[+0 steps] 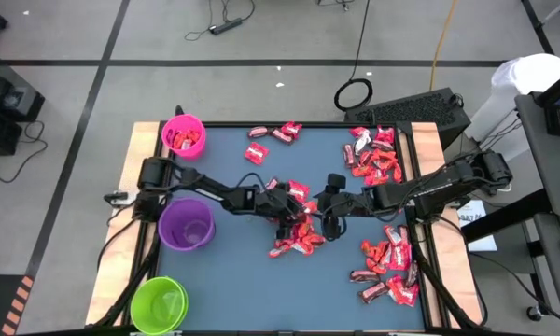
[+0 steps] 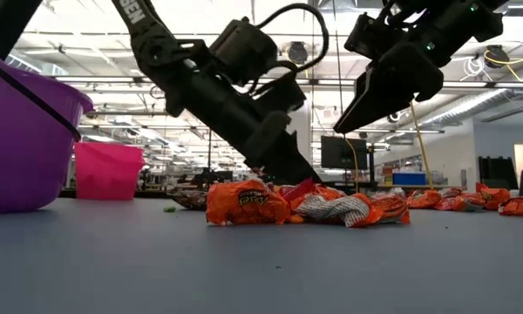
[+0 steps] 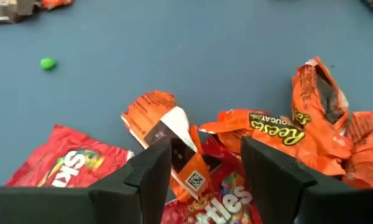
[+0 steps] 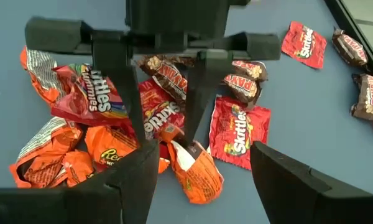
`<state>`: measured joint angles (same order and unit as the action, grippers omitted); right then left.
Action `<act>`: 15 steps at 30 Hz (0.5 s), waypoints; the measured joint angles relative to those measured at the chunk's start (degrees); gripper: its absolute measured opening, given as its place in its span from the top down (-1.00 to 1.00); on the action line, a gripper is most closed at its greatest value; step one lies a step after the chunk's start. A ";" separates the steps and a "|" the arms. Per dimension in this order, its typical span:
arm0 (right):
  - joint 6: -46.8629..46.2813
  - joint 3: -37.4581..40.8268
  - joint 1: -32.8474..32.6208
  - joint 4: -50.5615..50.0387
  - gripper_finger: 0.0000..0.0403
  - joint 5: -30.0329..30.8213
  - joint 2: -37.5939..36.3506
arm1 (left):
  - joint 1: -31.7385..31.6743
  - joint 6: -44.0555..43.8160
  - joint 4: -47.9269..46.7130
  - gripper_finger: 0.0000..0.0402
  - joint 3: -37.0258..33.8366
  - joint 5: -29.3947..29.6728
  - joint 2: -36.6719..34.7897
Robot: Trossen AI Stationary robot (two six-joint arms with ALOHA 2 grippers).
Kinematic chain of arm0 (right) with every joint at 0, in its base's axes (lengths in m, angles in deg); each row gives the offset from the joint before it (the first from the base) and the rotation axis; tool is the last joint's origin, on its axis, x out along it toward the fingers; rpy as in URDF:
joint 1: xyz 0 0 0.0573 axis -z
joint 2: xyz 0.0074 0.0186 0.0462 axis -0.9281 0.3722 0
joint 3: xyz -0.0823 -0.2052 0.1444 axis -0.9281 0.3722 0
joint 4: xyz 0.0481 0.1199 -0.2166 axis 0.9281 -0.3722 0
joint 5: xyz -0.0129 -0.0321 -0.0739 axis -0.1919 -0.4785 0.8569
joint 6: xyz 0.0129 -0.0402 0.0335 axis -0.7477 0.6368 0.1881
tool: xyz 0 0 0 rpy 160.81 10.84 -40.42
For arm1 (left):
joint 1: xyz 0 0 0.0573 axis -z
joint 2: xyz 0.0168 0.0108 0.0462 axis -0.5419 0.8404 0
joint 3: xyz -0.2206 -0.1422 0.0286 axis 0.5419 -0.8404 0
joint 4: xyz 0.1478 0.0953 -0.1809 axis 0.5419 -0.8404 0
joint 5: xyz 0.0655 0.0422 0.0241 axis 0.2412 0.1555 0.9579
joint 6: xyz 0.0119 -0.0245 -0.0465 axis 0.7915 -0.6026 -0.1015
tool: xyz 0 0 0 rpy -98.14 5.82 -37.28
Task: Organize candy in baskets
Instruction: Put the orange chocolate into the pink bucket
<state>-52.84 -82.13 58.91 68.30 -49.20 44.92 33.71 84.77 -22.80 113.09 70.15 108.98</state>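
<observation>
Left hand (image 4: 163, 93) half-burying orange candy (image 4: 196, 168)

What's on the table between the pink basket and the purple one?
The left arm: in the high view, it runs between pink basket and purple basket.

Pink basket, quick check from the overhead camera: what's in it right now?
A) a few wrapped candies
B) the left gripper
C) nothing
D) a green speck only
A: in the high view the pink basket holds a few red-wrapped candies, while the purple basket and green basket look empty.
</observation>
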 joint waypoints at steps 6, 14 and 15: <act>0.04 0.00 0.00 -0.06 -0.19 0.00 0.02 | -0.92 0.00 0.03 0.01 1.13 5.99 1.43; 0.10 0.00 0.00 0.10 -0.19 0.00 0.02 | -1.45 -0.38 -0.61 0.13 1.10 5.34 1.46; 0.25 0.00 0.00 0.10 -0.19 0.00 0.02 | -1.45 -0.29 -1.06 0.18 1.10 5.15 1.46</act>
<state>-52.59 -82.13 58.91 68.40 -49.20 44.94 32.26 84.48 -23.85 114.19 75.29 110.44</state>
